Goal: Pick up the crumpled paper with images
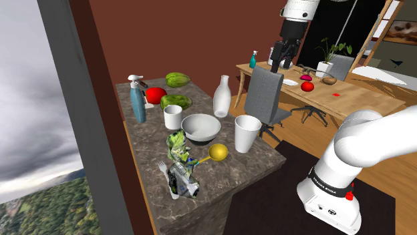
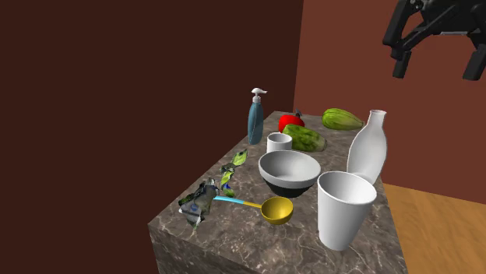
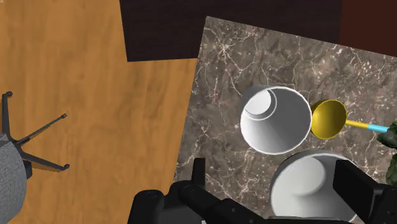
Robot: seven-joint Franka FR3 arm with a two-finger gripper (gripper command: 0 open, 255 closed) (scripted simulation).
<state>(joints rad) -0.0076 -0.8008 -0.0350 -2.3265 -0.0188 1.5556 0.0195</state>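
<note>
Arm (image 1: 354,143) reared high over table (image 1: 144,143); pincer (image 1: 284,55) aimed down, fingers wide apart, gripping nothing. Beneath it: white bowl (image 1: 200,127), white cup (image 1: 247,132). Crumpled paper (image 1: 182,179) near table edge, at bowl's 7 o'clock in shoulder view, beside yellow spoon (image 1: 217,152).

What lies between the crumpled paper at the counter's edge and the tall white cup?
A yellow scoop with a blue handle, its bowl toward the tall white cup, its handle toward the crumpled paper. The second exterior view shows this.
</note>
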